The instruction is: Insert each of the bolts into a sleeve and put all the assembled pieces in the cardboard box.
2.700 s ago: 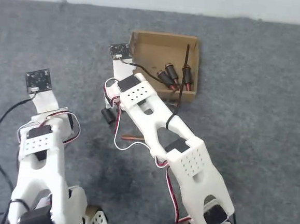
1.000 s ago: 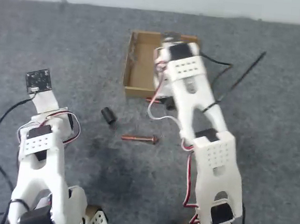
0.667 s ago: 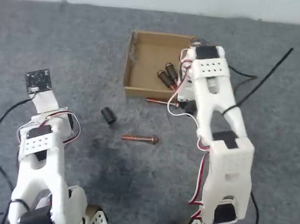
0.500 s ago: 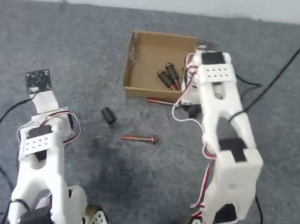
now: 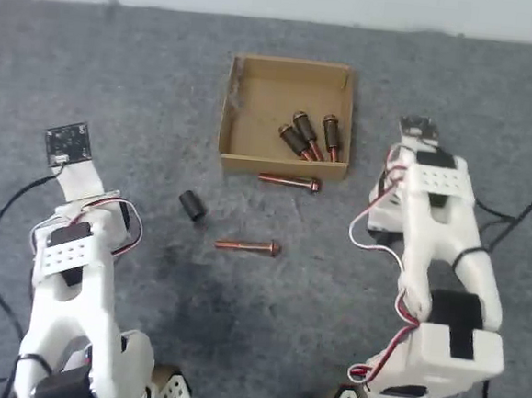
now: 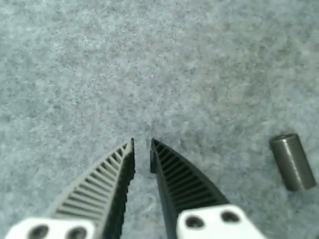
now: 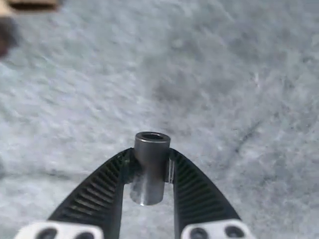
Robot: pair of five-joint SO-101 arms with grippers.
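Here, the right gripper [image 7: 150,155] is clamped on a sleeve [image 7: 150,174], a short dark tube held between the two ribbed fingers [image 7: 99,194]. Its hollow end pokes out just past the fingertips. Grey carpet [image 7: 239,74] lies beyond it. In the high view the right arm [image 5: 435,221] sits to the right of the cardboard box [image 5: 290,64], apart from it.

The left gripper [image 6: 142,144] carries nothing. Its fingers [image 6: 179,179] are drawn almost together with a thin gap between them, and the tips point at bare carpet. A loose sleeve [image 6: 292,162] lies on its side near those tips, off to one flank and not touching them. From above, the left arm [image 5: 72,258] stands at the left of the table, and the loose sleeve rests on the carpet between this arm and the box.

Two copper-coloured bolts lie out on the carpet, both crosswise with their heads to the right. The first bolt [image 5: 289,180] lies just beside the box's near wall and runs along it; whether it touches the wall I cannot tell. The second bolt [image 5: 247,246] lies closer to the arms, near the loose sleeve but apart from it.

Inside the box, three assembled pieces [image 5: 305,134] lie close together in the right half, dark sleeve ends toward the far wall and copper shanks toward the near one. The left two are tilted.
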